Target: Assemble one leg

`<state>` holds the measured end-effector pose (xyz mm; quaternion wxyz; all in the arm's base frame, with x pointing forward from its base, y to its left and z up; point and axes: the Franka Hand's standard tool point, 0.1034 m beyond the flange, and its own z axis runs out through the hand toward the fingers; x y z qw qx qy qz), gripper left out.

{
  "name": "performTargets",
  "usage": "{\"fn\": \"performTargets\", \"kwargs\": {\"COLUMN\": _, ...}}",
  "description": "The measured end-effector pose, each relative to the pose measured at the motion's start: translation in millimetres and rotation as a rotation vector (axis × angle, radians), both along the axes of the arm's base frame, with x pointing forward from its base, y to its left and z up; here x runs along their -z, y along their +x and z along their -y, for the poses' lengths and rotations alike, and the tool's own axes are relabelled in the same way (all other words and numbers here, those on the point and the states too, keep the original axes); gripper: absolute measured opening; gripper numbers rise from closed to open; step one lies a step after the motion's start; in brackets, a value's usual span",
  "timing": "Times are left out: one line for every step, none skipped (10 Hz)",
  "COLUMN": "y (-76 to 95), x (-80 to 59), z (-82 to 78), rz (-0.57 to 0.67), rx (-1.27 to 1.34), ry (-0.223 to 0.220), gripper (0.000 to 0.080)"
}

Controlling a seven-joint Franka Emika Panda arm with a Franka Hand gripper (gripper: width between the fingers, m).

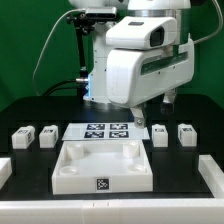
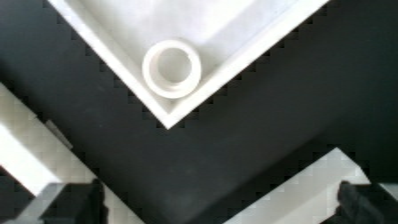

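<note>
Dark fingertips (image 2: 64, 204) of the end effector (image 2: 214, 205) are seen spread wide in the wrist view. Nothing is held between them, and the black table (image 2: 231, 150) and some white parts show in the gap. Past them a corner of the white tray (image 2: 231, 40) is seen, with a ring-shaped recess (image 2: 173, 68) set into it.

In the exterior view the end effector (image 1: 155, 112) is held above the table, near the tray's far corner and the marker board (image 1: 103, 130). The nearest leg (image 1: 161, 134) lies untouched on the table just beside it, towards the exterior view's right. A second leg (image 1: 186, 133) is placed further right. Two more legs (image 1: 22, 137) (image 1: 47, 133) are set on the exterior view's left.
</note>
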<state>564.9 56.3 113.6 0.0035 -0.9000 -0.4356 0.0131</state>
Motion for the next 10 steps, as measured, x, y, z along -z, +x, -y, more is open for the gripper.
{"fn": "performTargets", "kwargs": {"y": -0.5, "x": 1.2, "z": 0.0, "rz": -0.002, "rx": 0.000, "ry": 0.000, "gripper": 0.0650}}
{"fn": "performTargets", "kwargs": {"y": -0.5, "x": 1.2, "z": 0.0, "rz": -0.002, "rx": 0.000, "ry": 0.000, "gripper": 0.0650}}
{"fn": "performTargets", "kwargs": {"y": -0.5, "x": 1.2, "z": 0.0, "rz": -0.002, "rx": 0.000, "ry": 0.000, "gripper": 0.0650}}
{"fn": "performTargets", "kwargs": {"y": -0.5, "x": 1.2, "z": 0.0, "rz": -0.002, "rx": 0.000, "ry": 0.000, "gripper": 0.0650}}
{"fn": "performTargets", "kwargs": {"y": -0.6, "x": 1.4, "z": 0.0, "rz": -0.003, "rx": 0.000, "ry": 0.000, "gripper": 0.0650}}
{"fn": "performTargets", "kwargs": {"y": -0.6, "x": 1.5, "z": 0.0, "rz": -0.003, "rx": 0.000, "ry": 0.000, "gripper": 0.0650}}
{"fn": "performTargets", "kwargs": {"y": -0.7, "x": 1.6, "z": 0.0, "rz": -0.003, "rx": 0.000, "ry": 0.000, "gripper": 0.0650}}
{"fn": "performTargets", "kwargs": {"y": -0.7, "x": 1.7, "z": 0.0, "rz": -0.003, "rx": 0.000, "ry": 0.000, "gripper": 0.0650}}
{"fn": "performTargets", "kwargs": {"y": -0.8, "x": 1.8, "z": 0.0, "rz": -0.003, "rx": 0.000, "ry": 0.000, "gripper": 0.0650}}
{"fn": "performTargets", "kwargs": {"y": -0.8, "x": 2.0, "z": 0.0, "rz": -0.004, "rx": 0.000, "ry": 0.000, "gripper": 0.0650}}
